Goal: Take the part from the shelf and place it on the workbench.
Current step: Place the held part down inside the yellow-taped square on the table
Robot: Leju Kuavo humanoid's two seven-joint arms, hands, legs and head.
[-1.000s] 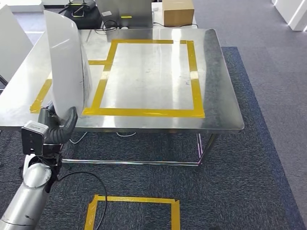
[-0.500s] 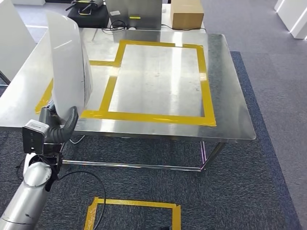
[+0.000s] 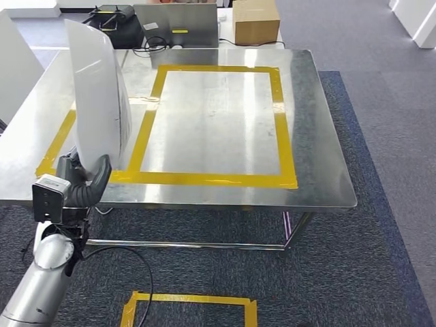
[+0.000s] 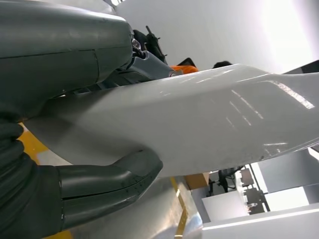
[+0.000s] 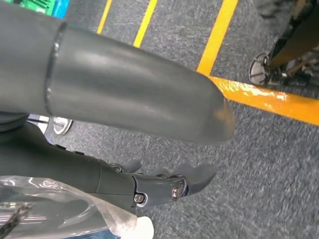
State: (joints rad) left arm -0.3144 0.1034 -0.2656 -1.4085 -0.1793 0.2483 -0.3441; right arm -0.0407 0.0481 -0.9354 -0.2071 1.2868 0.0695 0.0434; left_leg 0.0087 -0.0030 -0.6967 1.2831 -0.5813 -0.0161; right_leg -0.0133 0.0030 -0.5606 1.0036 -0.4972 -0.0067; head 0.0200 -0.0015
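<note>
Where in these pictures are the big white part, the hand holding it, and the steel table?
White part [image 3: 97, 95], head view: middle of its curved face.
Left hand [image 3: 87, 182], head view: the grey thumb against the part.
Steel workbench [image 3: 319, 150], head view: bare metal outside the yellow tape.

The part [image 3: 100, 95] stands upright in the left hand [image 3: 82, 182] at the surface's [image 3: 319, 157] near-left edge, left of the taped square [image 3: 213, 122]. A box [image 3: 255, 20] lies behind the surface's far edge. On the floor before the surface lies another taped outline [image 3: 190, 306].
</note>
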